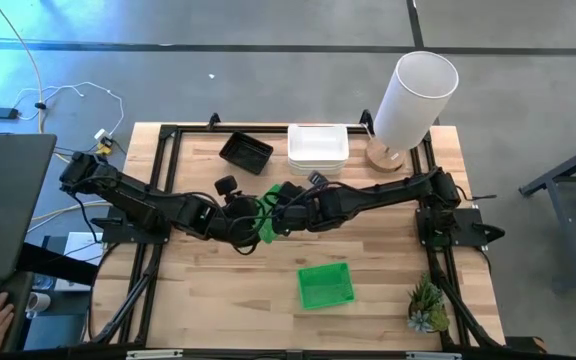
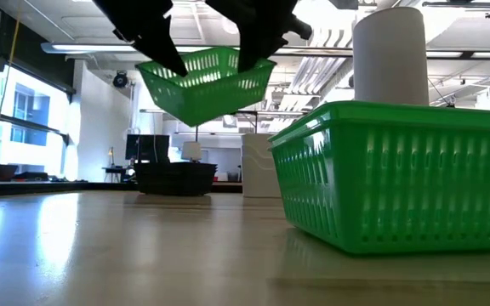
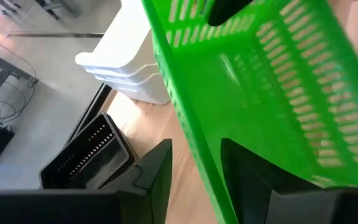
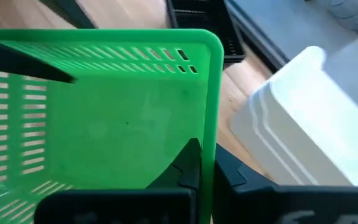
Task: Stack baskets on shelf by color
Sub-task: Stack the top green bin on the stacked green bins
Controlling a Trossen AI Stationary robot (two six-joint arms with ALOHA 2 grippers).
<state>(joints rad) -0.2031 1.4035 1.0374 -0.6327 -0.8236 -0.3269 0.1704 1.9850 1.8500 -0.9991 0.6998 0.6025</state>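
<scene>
Both grippers meet mid-table at one green basket (image 2: 204,83), which hangs clear above the tabletop (image 1: 218,300), tilted.

Right gripper (image 4: 205,174): jaws pressed together on the basket's rim, one finger inside the wall, one outside. The basket's floor and slotted sides spread out ahead of these jaws.

Left gripper (image 3: 194,177): jaws spread, straddling the opposite rim. A gap shows between the wall and the outer finger (image 3: 157,171); contact by the inner one cannot be told.

A second green basket (image 1: 325,284) sits on the table, well apart from both pairs of jaws, on the near side.

White baskets (image 1: 317,147), stacked, lie beyond the jaws at the far edge; a black basket stack (image 1: 246,152) sits just beside them. A tall white cylinder (image 1: 414,96) stands at the far right corner, and a small plant (image 1: 428,306) near the front right.
</scene>
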